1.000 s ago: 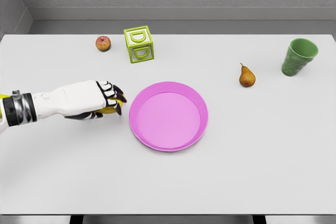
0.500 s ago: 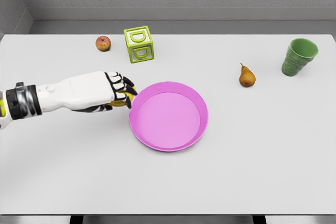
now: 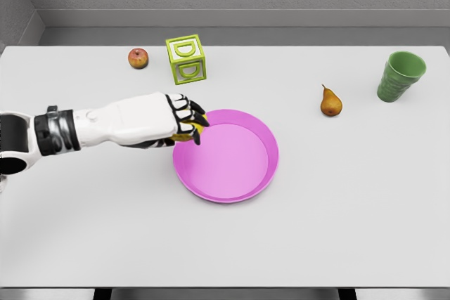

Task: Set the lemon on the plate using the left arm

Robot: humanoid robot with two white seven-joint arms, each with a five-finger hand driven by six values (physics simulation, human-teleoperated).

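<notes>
Rightward travel marks the change over the last second: the left hand (image 3: 176, 121) has carried the lemon (image 3: 186, 133) from a spot well left of the plate (image 3: 226, 188) to the plate's upper-left rim, where the fingertips now overlap the pink edge. The arm reaches in from the picture's left, its white forearm stretched almost level across the table (image 3: 316, 230), with a dark wrist band near the frame's edge.

The hand's fingers (image 3: 188, 112) are curled down and closed around the lemon, so only a small patch of yellow shows beneath the dark fingertips. The fruit sits inside that grasp, right at the plate's rim; whether it is lifted clear of the surface cannot be told from this view.

The plate is round, bright pink, and lies flat near the table's middle, its inner floor bare.

Behind the hand stands a lime-green toy block (image 3: 186, 59), upright and slightly turned, with the letter "D" readable in raised outline on both its top face and its front face. No other writing or brand marks are visible. Just left of the block rests a small red apple (image 3: 138, 57). To the right of the plate, well apart, a brown pear (image 3: 330, 102) stands stem up, and farther right a green ribbed cup (image 3: 401, 76) sits upright near the table's far-right corner.
</notes>
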